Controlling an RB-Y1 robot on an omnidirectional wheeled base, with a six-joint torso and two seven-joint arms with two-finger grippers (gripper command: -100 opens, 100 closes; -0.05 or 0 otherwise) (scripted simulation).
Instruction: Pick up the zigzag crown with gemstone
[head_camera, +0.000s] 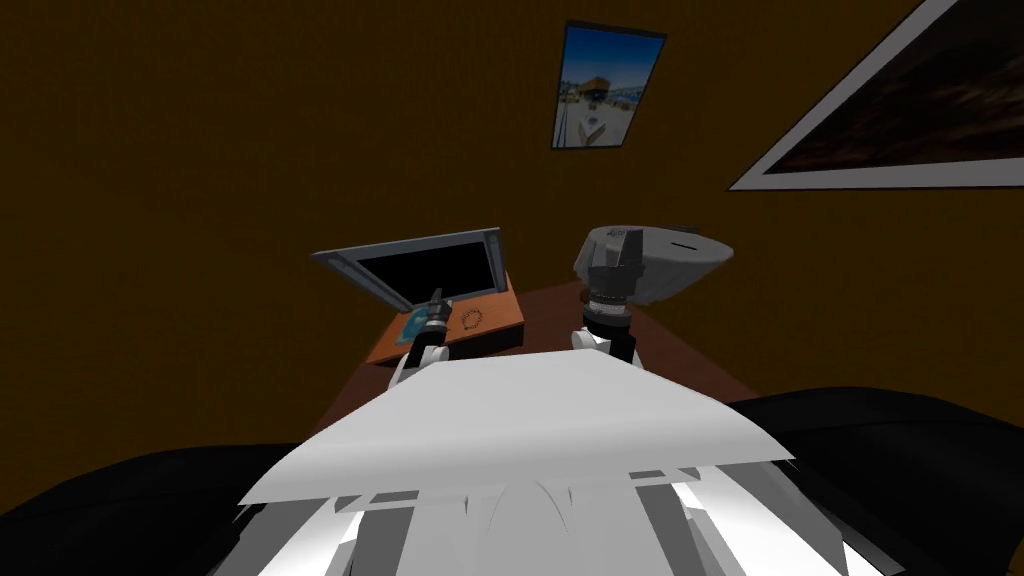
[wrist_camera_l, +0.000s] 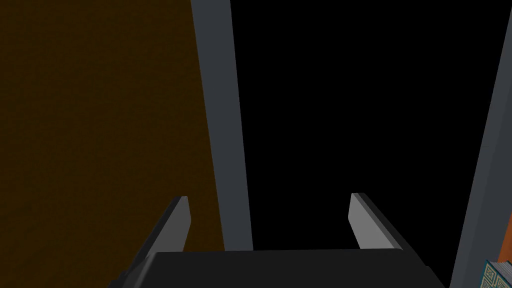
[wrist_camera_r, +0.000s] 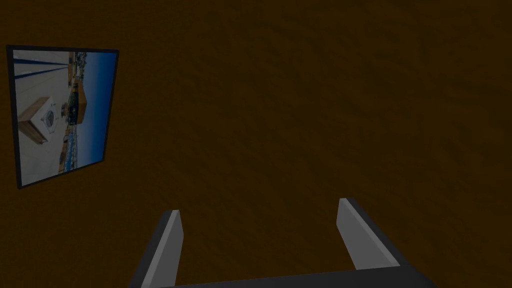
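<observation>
One ring, probably the crown (head_camera: 472, 319), is lying on one orange stand (head_camera: 500, 316) beside one teal patterned item (head_camera: 415, 323). One grey-framed black panel (head_camera: 425, 268) is standing behind them, and one grey bowl-shaped thing (head_camera: 680, 262) is sitting nearby. Two pictures are hanging: a blue picture (head_camera: 607, 85) and a white-framed picture (head_camera: 900, 110). Two grippers are showing, left gripper (wrist_camera_l: 270, 199) and right gripper (wrist_camera_r: 260, 206), each spreading two fingers.

The orange tabletop (head_camera: 497, 312) carries a ring-shaped zigzag crown (head_camera: 471, 320) and a teal patterned item (head_camera: 413, 323); a grey-framed black panel (head_camera: 420, 265) stands at its rear edge.
</observation>
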